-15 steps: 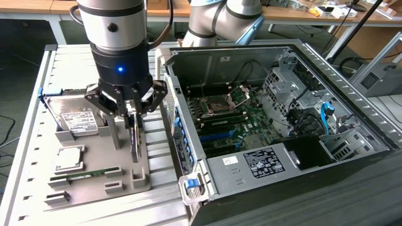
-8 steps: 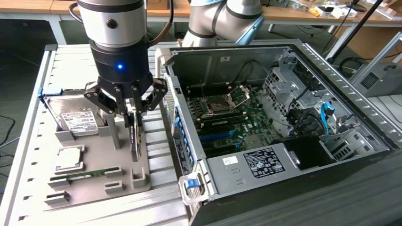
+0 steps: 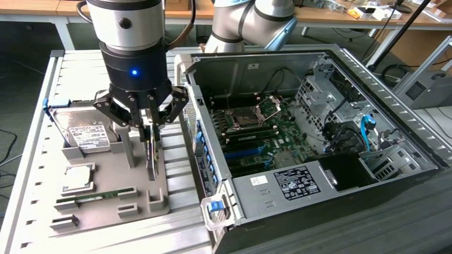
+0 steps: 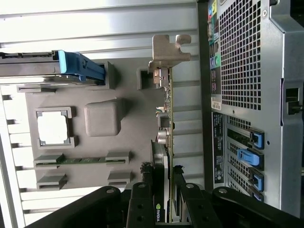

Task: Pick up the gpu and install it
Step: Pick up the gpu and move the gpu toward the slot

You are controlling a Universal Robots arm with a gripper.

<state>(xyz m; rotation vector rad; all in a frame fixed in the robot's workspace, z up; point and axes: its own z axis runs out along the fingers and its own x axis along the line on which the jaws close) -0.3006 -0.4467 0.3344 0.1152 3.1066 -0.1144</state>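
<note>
The gpu (image 4: 168, 123) is being held edge-on by the claw (image 4: 164, 186), which is closed around it. It is just over the grey tray (image 3: 141, 203) on the counter (image 3: 28, 185). Whether it is being lifted clear cannot be told. Nothing is being seated yet in the open computer case (image 3: 240, 74) beyond.

Bright overhead light is glaring off the slatted table (image 4: 95, 23) well beyond the fingers (image 4: 140, 204), which are appearing dark.
</note>
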